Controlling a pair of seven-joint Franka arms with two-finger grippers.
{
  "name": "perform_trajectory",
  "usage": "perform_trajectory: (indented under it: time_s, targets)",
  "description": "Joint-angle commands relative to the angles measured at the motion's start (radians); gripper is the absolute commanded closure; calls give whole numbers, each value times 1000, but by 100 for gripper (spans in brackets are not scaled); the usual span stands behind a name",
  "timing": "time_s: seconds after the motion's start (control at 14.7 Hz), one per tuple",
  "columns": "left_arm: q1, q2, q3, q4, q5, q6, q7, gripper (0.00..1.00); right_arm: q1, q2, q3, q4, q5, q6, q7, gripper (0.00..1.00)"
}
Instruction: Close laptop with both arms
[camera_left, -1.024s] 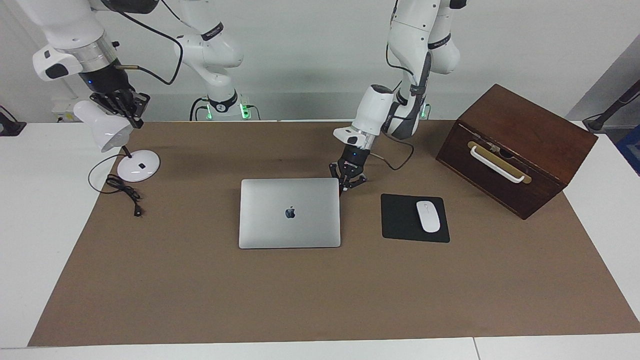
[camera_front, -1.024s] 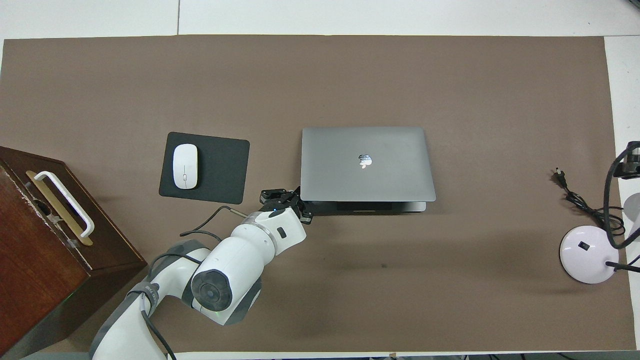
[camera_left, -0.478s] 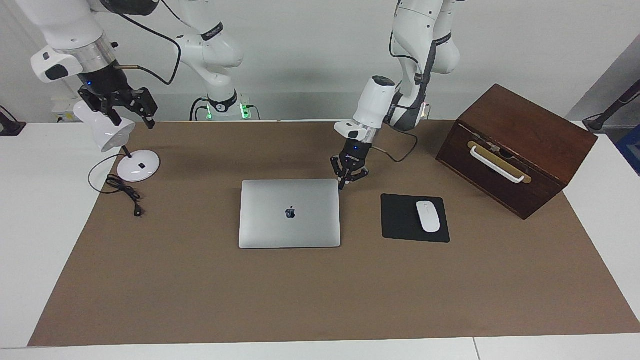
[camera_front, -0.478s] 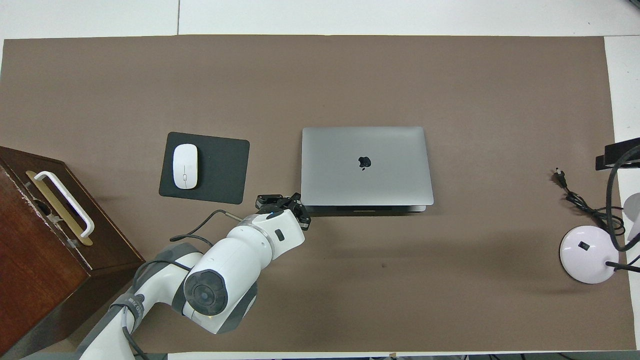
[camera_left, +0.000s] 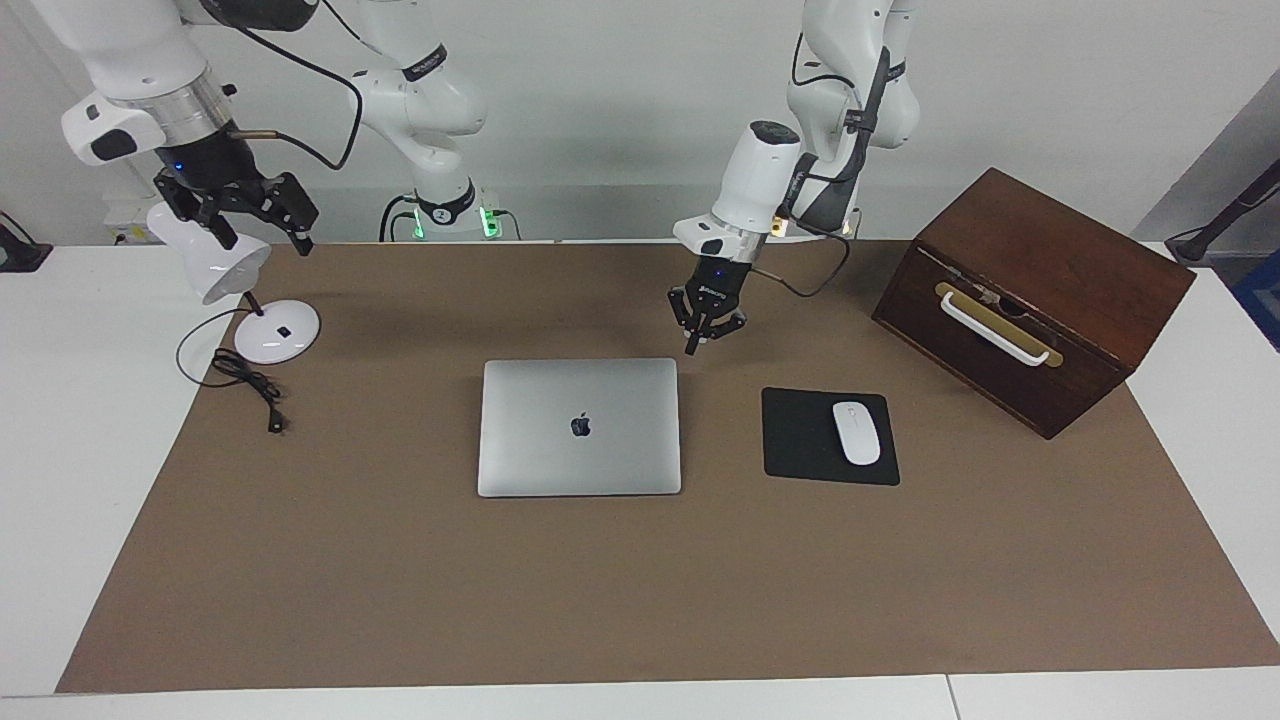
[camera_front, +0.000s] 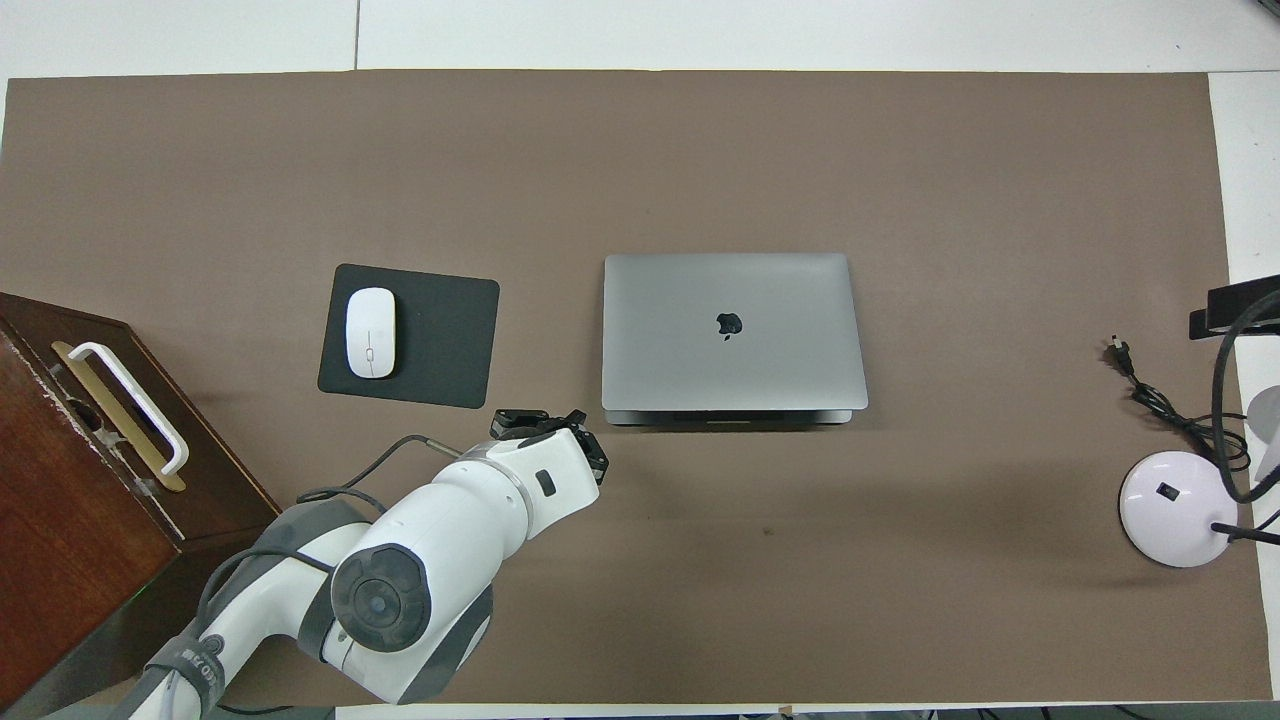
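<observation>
The silver-grey laptop (camera_left: 580, 427) lies on the brown mat with its lid down and the dark apple logo facing up; it also shows in the overhead view (camera_front: 733, 332). My left gripper (camera_left: 700, 335) hangs in the air over the mat, just off the laptop's corner nearest the left arm's base, and touches nothing. It also shows in the overhead view (camera_front: 545, 422). My right gripper (camera_left: 245, 205) is open and empty, up beside the white lamp head (camera_left: 215, 262) at the right arm's end.
A black mousepad (camera_left: 800, 440) with a white mouse (camera_left: 857, 432) lies beside the laptop. A dark wooden box (camera_left: 1030, 295) with a white handle stands at the left arm's end. The lamp's base (camera_left: 277, 330) and black cable (camera_left: 250, 385) are at the right arm's end.
The laptop lid has dropped its last bit to flat. My left gripper has risen and drawn back from the laptop's corner. My right gripper has opened beside the lamp head.
</observation>
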Motion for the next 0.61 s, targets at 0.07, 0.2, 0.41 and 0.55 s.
perform_trajectory:
  time_s: [0.07,0.2,0.41,0.55]
  targets:
    - [49,-144,-2,-4,-10,-205,35,100,-15,-24,6,-35,15,24,-27,0]
    - [85,-210,-2,26,-10,-356,78,100,-15,-24,6,-36,15,24,-27,0]
    - [145,-260,-2,100,-10,-554,127,100,-15,-23,7,-46,15,47,-27,0]
    - [203,-277,-2,163,-10,-689,179,100,-14,-21,6,-55,15,69,-27,0]
